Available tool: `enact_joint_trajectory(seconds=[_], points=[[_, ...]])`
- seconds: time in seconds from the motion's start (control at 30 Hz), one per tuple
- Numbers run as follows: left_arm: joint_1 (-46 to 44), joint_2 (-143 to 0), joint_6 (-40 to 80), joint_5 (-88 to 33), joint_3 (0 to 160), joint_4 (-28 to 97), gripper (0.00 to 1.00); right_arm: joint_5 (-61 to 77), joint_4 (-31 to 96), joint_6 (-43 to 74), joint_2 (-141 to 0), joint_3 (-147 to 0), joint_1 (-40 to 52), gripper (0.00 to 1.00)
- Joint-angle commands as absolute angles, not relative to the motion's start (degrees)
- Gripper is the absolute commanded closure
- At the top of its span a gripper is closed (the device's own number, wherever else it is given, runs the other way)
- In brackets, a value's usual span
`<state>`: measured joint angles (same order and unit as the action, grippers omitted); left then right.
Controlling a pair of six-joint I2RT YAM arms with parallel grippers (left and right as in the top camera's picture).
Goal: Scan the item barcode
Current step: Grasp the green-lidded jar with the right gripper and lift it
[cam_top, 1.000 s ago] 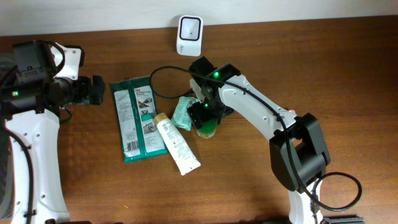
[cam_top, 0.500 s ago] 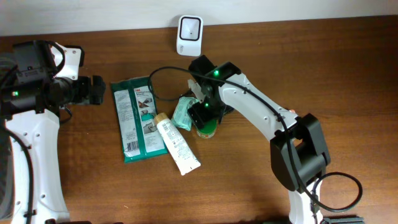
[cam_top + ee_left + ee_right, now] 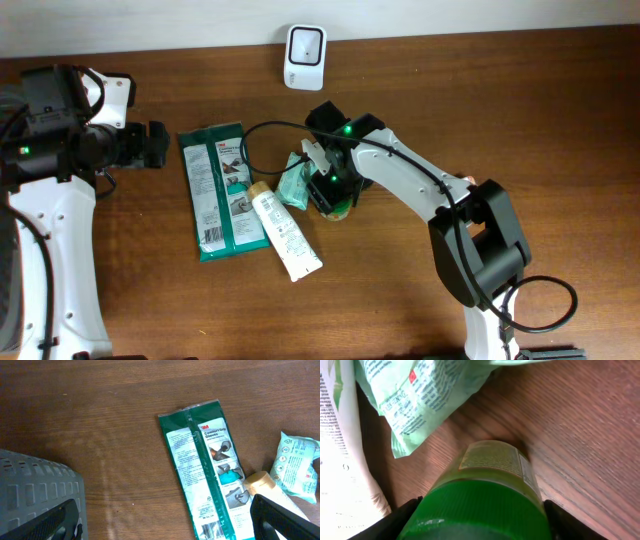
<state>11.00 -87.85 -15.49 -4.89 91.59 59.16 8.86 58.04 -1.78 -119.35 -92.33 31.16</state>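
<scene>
Right end effector (image 3: pixel 481 519) seemingly touches bottle (image 3: pixel 490 480) beside pouch (image 3: pixel 425 390).

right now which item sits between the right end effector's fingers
The green-capped bottle, beside the pale green pouch: the right end effector has a finger either side of its cap. The white tube and dark green glove packet lie aside.

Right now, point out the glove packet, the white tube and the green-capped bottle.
glove packet (image 3: pixel 204 472), left wrist view, printed middle.
white tube (image 3: pixel 285 233), overhead view, mid body.
green-capped bottle (image 3: pixel 480 510), right wrist view, green cap.
</scene>
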Motion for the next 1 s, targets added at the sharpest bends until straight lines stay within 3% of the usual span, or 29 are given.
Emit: enact_joint_trajectory(seconds=[0.0,0.17,0.27,0.43,0.6,0.9,0.97], points=[[11.16,-87.53,-16.38,-5.08,92.09,59.09,0.01,8.38,59.72,-2.11,-119.52,-94.59,30.37,0.33],[11.16,-87.53,-16.38,-5.08,92.09,59.09,0.01,8.58,61.32,-2.11,-119.52,-96.73,29.43,0.49],[11.16,-87.53,-16.38,-5.08,92.09,59.09,0.01,8.60,62.00,-2.07,-119.15,-96.79,29.34,0.50],[11.16,-87.53,-16.38,-5.08,92.09,59.09,0.01,6.61,61.82,0.32,-119.00,-97.08,26.68,0.43],[11.16,-87.53,-16.38,-5.08,92.09,59.09,0.01,-1.85,62.41,22.09,-118.98,-97.08,20.95,0.41],[11.16,-87.53,-16.38,-5.08,92.09,59.09,0.01,1.72,65.45,22.79,-119.11,-97.03,19.09,0.40],[11.16,-87.53,-16.38,-5.08,92.09,59.09,0.01,1.74,65.67,22.79,-119.09,-97.06,19.09,0.30]])
